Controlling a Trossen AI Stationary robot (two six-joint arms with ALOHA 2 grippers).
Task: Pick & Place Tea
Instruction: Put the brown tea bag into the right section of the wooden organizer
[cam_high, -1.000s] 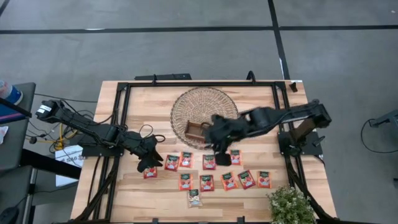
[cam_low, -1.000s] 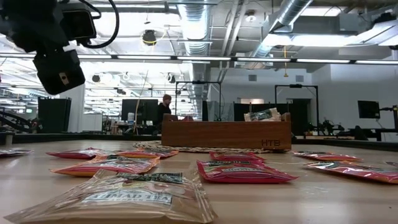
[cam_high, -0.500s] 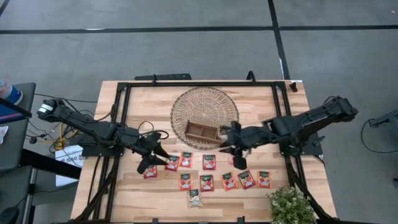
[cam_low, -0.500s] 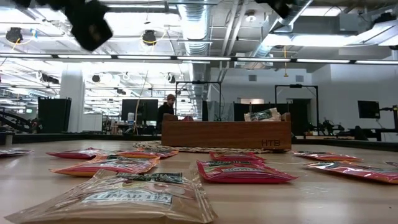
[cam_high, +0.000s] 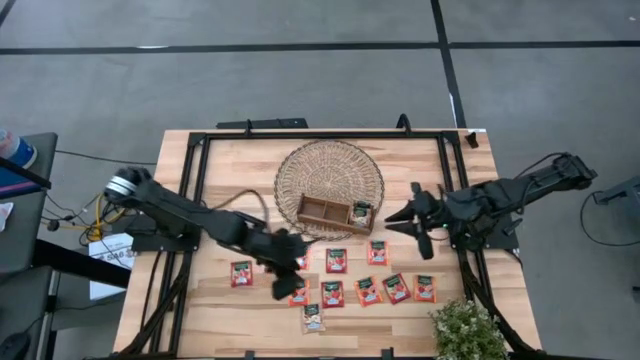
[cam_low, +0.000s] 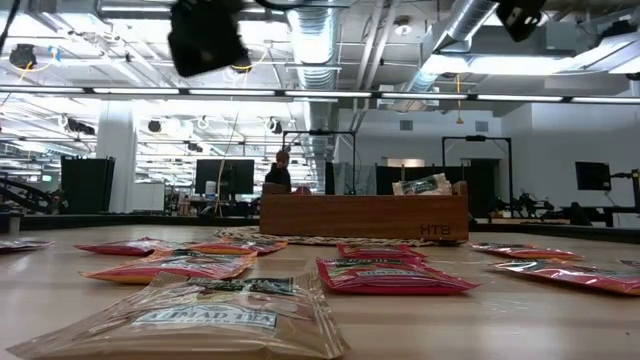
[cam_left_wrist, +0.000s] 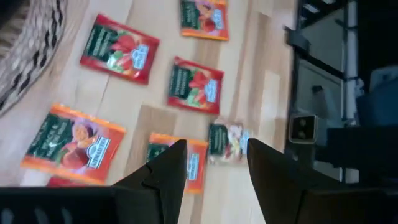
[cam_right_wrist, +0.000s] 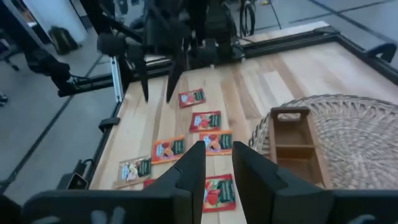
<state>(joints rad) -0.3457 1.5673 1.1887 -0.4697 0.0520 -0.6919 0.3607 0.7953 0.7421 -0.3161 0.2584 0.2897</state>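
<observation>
Several red-orange tea sachets (cam_high: 336, 260) and one whitish sachet (cam_high: 313, 318) lie flat on the wooden table's near half. Another sachet (cam_high: 361, 213) stands in the brown wooden tray (cam_high: 318, 210), which sits on the round woven mat (cam_high: 330, 165). My left gripper (cam_high: 292, 278) hovers open above the sachets left of centre; its wrist view shows a sachet (cam_left_wrist: 177, 163) below the empty gap (cam_left_wrist: 216, 144). My right gripper (cam_high: 395, 215) hangs open and empty right of the tray, fingers (cam_right_wrist: 191, 163) pointing toward the table's left.
A black frame (cam_high: 320, 135) runs round the table. A potted plant (cam_high: 465, 328) stands at the near right corner. Bare wood lies left of the mat (cam_high: 235, 170). In the low view a person (cam_low: 281, 170) shows far behind the table.
My left gripper has risen and swung from the table's left side toward the right, over the sachets left of centre. My right gripper has drawn back from beside the tray toward the table's right edge and tipped nearer to level. The sachets have stayed where they were.
</observation>
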